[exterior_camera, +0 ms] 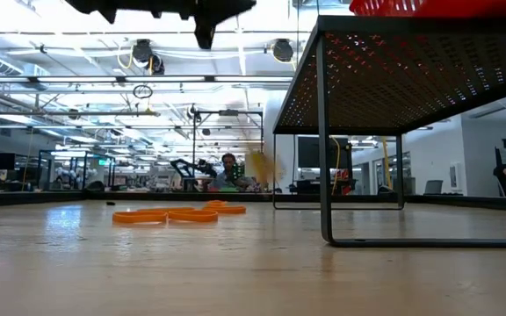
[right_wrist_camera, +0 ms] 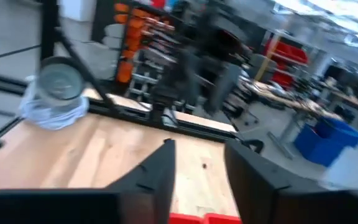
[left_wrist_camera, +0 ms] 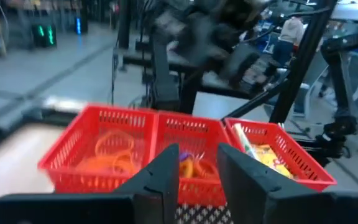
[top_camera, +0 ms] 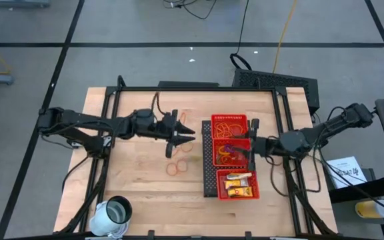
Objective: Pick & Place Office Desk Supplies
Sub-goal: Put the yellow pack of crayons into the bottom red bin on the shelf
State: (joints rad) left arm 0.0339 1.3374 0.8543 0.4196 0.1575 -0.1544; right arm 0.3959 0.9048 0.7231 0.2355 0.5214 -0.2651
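Holding rubber bands (top_camera: 229,124), clips (top_camera: 228,151) and yellow packets (top_camera: 238,185), the red tray (top_camera: 213,175) sits at tabletop (top_camera: 139,187) three o'clock. Left gripper (top_camera: 189,136) and right gripper (top_camera: 248,149) both hang with fingers apart.

The small clips (top_camera: 229,149) in the red tray (top_camera: 209,155) are too tiny to distinguish.

Left tool (top_camera: 187,135) above rubber bands (top_camera: 177,165); right tool (top_camera: 247,148) over red tray (top_camera: 211,175).

Your tray (top_camera: 213,157) right of table centre, rubber bands (top_camera: 177,165) on the table (top_camera: 139,180) to its left, cup (top_camera: 115,212) near-left, packets (top_camera: 237,185) in the tray's near compartment.
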